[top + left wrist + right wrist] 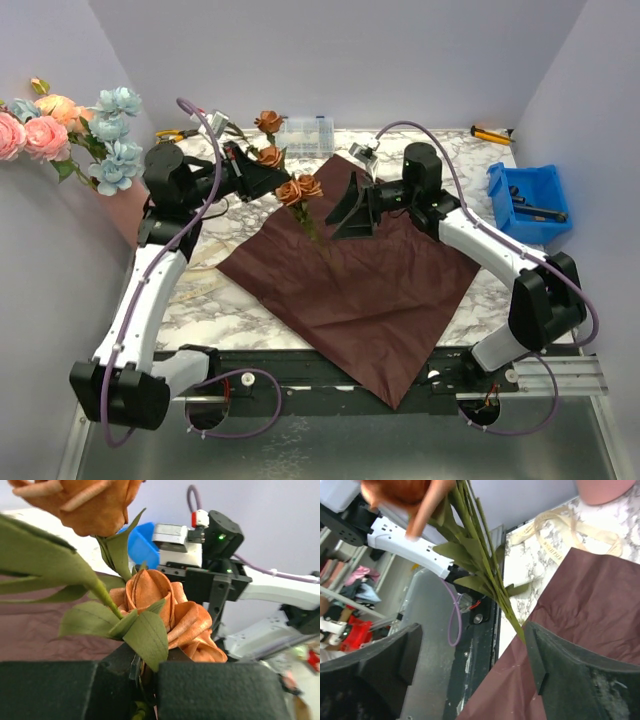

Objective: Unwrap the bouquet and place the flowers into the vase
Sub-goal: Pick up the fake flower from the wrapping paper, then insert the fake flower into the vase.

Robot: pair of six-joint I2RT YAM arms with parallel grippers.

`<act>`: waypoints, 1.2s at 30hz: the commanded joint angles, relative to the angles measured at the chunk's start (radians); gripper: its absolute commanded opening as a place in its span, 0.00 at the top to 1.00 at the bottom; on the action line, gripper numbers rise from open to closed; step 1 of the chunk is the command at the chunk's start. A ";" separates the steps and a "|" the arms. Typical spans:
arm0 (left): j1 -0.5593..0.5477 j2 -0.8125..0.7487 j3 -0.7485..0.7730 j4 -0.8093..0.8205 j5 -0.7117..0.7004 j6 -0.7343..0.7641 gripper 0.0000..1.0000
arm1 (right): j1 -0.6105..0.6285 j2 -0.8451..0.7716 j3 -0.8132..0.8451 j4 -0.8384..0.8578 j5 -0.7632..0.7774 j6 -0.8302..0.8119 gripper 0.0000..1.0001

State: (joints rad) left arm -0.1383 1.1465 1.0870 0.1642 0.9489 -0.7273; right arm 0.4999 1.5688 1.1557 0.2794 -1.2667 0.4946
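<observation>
Above bench (460,170) centre, orange flowers (298,188) hang over the spread sheet (350,290), their stems clenched in the jaws of the left gripper (142,680). At 3 o'clock of the stems, the right gripper (342,206) has its jaws released. Unwrapping appears done: the ribbon (560,525) lies loose. The pink, blue and peach flowers (70,130) stand at 10 o'clock, apparently in the vase (607,490); the orange bunch is left to place.

Pale lavender walls (330,50) enclose a white, grey-veined marble worktop (470,160) under soft, even light; grey metal surface (330,450) below its near edge.
</observation>
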 commanded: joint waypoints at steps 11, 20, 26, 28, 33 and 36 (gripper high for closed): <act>0.078 -0.338 0.258 -0.856 -0.920 0.676 1.00 | -0.023 -0.110 0.021 -0.266 0.124 -0.238 0.00; 0.332 -0.368 0.454 -0.911 -1.115 0.746 1.00 | -0.025 -0.089 0.096 -0.446 0.197 -0.384 0.00; 0.358 -0.304 0.614 -0.911 -1.166 0.782 1.00 | -0.026 -0.079 0.112 -0.488 0.217 -0.421 0.00; 0.359 -0.275 0.662 -0.910 -1.167 0.793 1.00 | -0.026 -0.068 0.115 -0.487 0.220 -0.423 0.00; 0.358 -0.233 0.727 -0.873 -1.159 0.829 1.00 | -0.031 -0.038 0.118 -0.489 0.228 -0.422 0.00; 0.359 -0.212 0.756 -0.864 -1.142 0.839 1.00 | -0.032 -0.025 0.122 -0.491 0.226 -0.422 0.00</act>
State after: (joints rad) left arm 0.2150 0.9012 1.7969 -0.7197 -0.1833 0.0715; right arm 0.4755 1.5177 1.2427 -0.1829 -1.0611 0.0937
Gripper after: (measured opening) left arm 0.057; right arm 0.998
